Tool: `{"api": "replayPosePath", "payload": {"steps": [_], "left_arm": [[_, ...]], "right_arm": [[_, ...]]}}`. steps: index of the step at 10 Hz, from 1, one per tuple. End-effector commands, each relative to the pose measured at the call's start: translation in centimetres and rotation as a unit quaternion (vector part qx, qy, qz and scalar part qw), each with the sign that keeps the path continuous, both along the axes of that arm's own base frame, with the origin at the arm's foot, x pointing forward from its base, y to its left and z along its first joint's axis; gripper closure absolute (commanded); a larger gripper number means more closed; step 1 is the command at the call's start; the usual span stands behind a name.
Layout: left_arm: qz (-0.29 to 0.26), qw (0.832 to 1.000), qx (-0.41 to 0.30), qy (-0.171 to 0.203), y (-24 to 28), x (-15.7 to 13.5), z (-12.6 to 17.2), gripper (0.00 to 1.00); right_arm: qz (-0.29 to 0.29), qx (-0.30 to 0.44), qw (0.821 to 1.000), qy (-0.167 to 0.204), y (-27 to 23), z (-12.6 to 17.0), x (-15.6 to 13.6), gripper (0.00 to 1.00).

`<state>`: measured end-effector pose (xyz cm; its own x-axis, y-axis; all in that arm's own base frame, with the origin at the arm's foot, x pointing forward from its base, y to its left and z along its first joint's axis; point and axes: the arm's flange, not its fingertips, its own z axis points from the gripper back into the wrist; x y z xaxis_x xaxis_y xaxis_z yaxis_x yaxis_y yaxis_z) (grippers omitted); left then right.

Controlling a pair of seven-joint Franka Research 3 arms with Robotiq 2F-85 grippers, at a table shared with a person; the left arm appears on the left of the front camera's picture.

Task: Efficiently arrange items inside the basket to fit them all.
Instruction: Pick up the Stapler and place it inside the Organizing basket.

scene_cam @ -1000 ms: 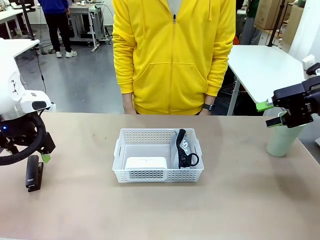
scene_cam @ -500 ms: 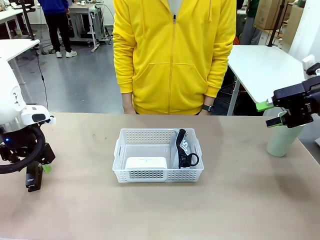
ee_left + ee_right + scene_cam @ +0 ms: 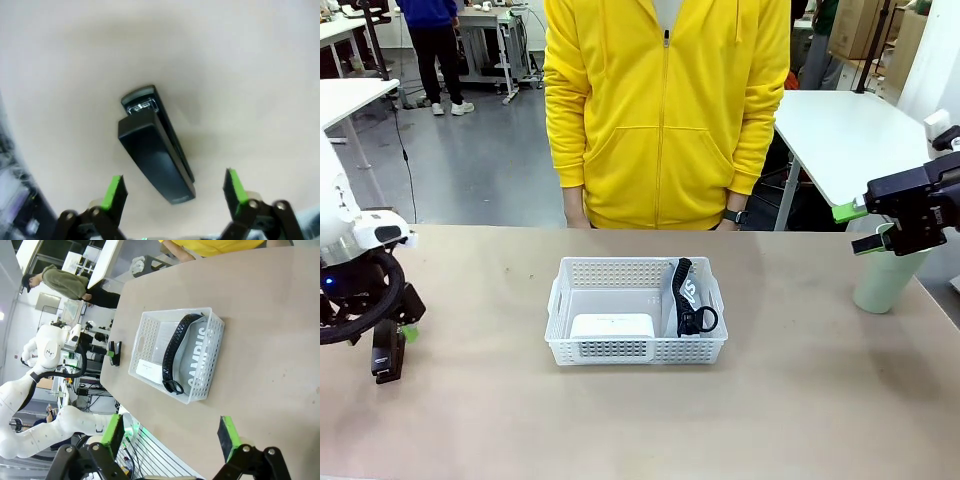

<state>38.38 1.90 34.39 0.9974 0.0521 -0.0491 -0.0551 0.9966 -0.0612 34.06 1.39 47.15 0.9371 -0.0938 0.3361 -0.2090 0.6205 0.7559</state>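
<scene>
A plain tan bench (image 3: 800,400) runs across a workshop with a grey floor and white tables (image 3: 840,140). A person (image 3: 665,110) in a yellow hoodie stands at its far edge. The white basket (image 3: 565,300) sits mid-bench. Inside it, the white device (image 3: 611,326) lies at the near left and the grey pouch (image 3: 688,295) stands on edge along the right wall.

The front view places the pale green cup (image 3: 885,280) upright at the far right, partly behind the open right gripper (image 3: 860,228). The stapler (image 3: 386,352) lies at the far left under the left gripper (image 3: 400,330).

The soft left wrist view shows that gripper's jaws spread wide either side of the stapler's near end, seemingly clear of it. The right wrist view lets the pouch's "CAMPUS" lettering be read.
</scene>
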Motion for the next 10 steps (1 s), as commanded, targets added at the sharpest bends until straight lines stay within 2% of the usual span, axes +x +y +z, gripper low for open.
{"api": "replayPosePath", "payload": {"steps": [1, 2, 3, 4, 6, 7, 9, 10], "left_arm": [[0.115, 0.992, -0.007, -0.043, -0.4, -1.4, -1.4, 0.00], [0.115, 0.992, -0.013, -0.052, -0.4, -1.3, -1.3, 0.00], [0.112, 0.992, -0.026, -0.043, -0.4, -1.1, -1.2, 0.00], [0.100, 0.994, -0.022, -0.034, 0.5, 0.7, 0.3, 0.00], [0.100, 0.994, -0.022, -0.034, 0.5, 0.7, 0.3, 0.00], [0.110, 0.993, -0.026, -0.038, 0.2, 0.8, 0.3, 0.00], [0.114, 0.993, 0.002, -0.026, 0.2, 0.4, -0.7, 0.00], [0.116, 0.993, -0.005, -0.021, 0.4, 0.2, -1.5, 0.00]], "right_arm": [[0.001, 0.012, 1.000, -0.010, 0.1, 0.0, 0.2, 0.00], [0.001, 0.012, 1.000, -0.010, 0.1, 0.0, 0.2, 0.00], [0.001, 0.012, 1.000, -0.010, 0.1, 0.0, 0.2, 0.00], [0.001, 0.012, 1.000, -0.010, 0.1, 0.0, 0.2, 0.00], [0.001, 0.012, 1.000, -0.010, 0.1, 0.0, 0.2, 0.00], [0.001, 0.012, 1.000, -0.010, 0.1, 0.0, 0.2, 0.00], [0.001, 0.012, 1.000, -0.010, 0.1, 0.0, 0.2, 0.00], [0.001, 0.012, 1.000, -0.010, 0.1, 0.0, 0.2, 0.00]]}}
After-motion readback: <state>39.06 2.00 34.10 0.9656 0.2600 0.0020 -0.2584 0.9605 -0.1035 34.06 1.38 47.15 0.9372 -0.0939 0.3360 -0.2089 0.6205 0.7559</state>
